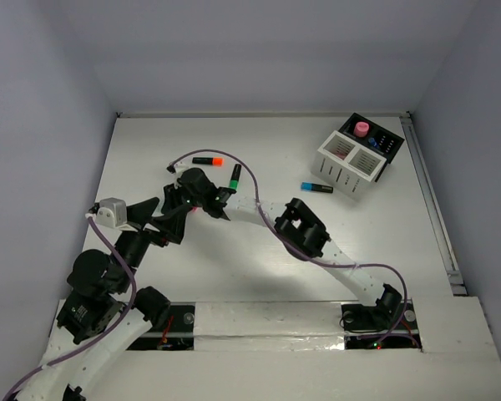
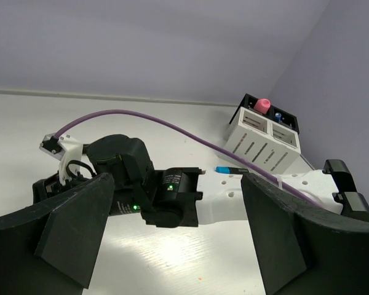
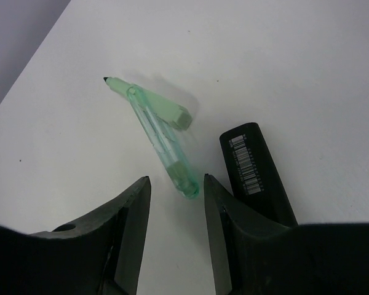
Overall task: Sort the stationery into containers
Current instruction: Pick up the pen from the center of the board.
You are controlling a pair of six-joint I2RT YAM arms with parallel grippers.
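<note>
The right arm (image 1: 305, 230) reaches from its base at the lower right of the overhead view, bends at a black elbow near the centre, and stretches on to the upper left. There it ends low over the white tabletop (image 1: 150, 134), with a purple cable (image 1: 259, 180) looping along it. The right claw (image 3: 176, 184) is partly open and closing and grips nothing. In its wrist view the lower end of a translucent green tube (image 3: 166, 147) lies between the two black fingertips. A pale green pen (image 3: 150, 101) with a dark tip lies against the tube's upper end at a narrow angle; whether the two are joined cannot be told. Just right of the tube lies a black barrel (image 3: 252, 163) bearing a white barcode label, its digits too small to read. The left arm (image 1: 108, 276) rises from the lower left of the overhead view, folded at the elbow, with its wrist pointing right toward the right arm's wrist. The left claw (image 2: 178, 181) gapes wide and holds nothing. An orange-capped highlighter (image 1: 209, 160) and a green-capped highlighter (image 1: 235, 177) lie on the tabletop above the centre, near the right arm's wrist. A blue-capped highlighter (image 1: 317, 188) lies just left of the white slatted box (image 1: 351, 163) at the upper right. That box is joined to a black box (image 1: 382, 142), in which a pink-topped piece (image 1: 361, 129) stands.
</note>
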